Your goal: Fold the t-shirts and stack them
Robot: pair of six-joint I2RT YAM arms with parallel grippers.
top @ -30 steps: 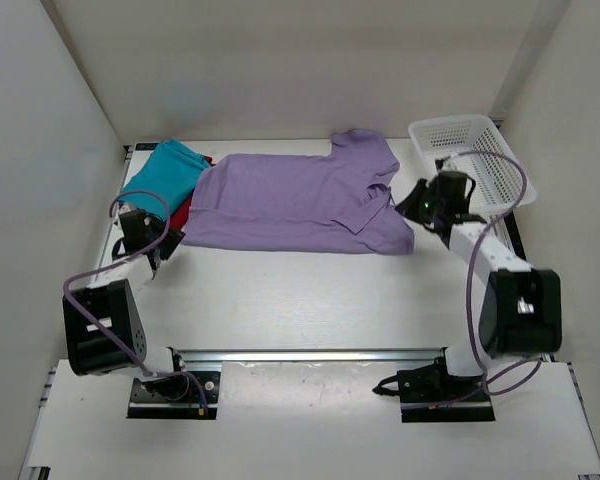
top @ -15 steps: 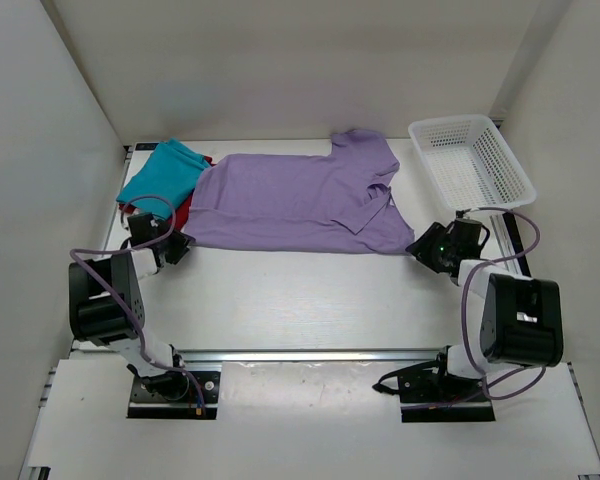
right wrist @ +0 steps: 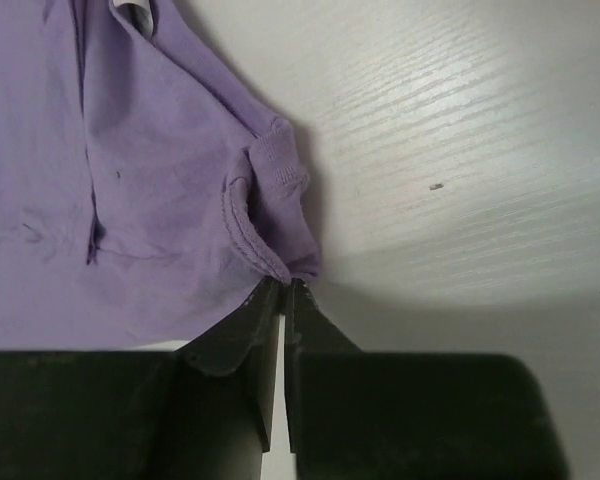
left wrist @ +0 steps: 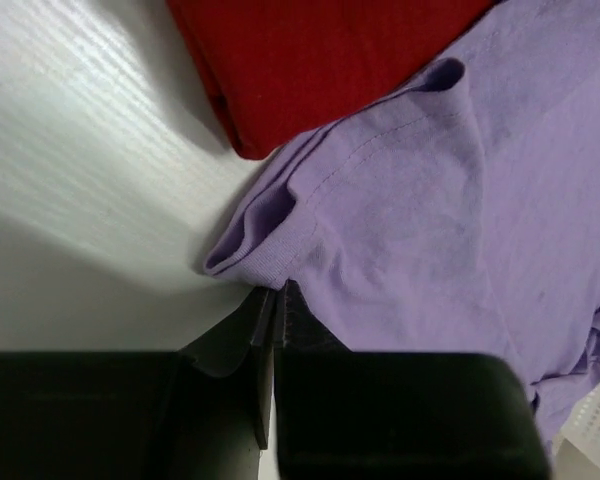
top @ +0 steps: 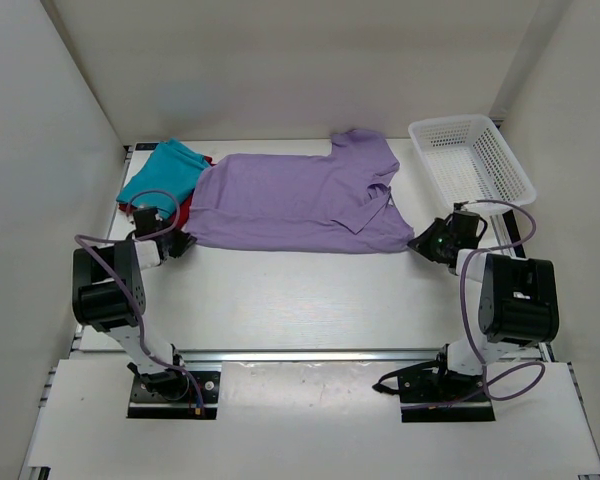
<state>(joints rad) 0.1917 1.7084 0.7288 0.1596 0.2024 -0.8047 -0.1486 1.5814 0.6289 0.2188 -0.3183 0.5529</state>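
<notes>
— Now that both arms have come down to the near edge of the lavender fabric t-shirt (top: pixel 290 200), we've got a real change. A second ago the right one was up by the white plastic mesh basket (top: pixel 505 165), and the left one hung back off the cloth.

— And the grip?

— Both sets are closed now. The left fingers (left wrist: pixel 265 312) are clenched on the shirt's near-left corner, with the hem bunched right at the tips. The right fingers (right wrist: pixel 267 305) are pressed together on the near-right corner. It's a thin nip, just the very edge of the fabric by the look of it.

— Where does everything lie?

— The lavender shirt is spread flat across the far half of the counter (top: pixel 300 290), its near side and sleeve already folded in over the body. At the far left corner the teal fabric t-shirt (top: pixel 162 172) sits folded on the dark red fabric t-shirt (left wrist: pixel 320 60). The lavender one overlaps the red one's edge. The basket is at the far right corner.

— So what does it mean?

— I'd say two shirts are done and this is the last. With both near corners pinched, the shirt can be dragged nearer. That slim right-hand hold could slip.

— Any brand or lettering?

— None readable. A sliver of white tag (right wrist: pixel 132 10) shows at the collar in the right wrist view, too little to read.
</notes>
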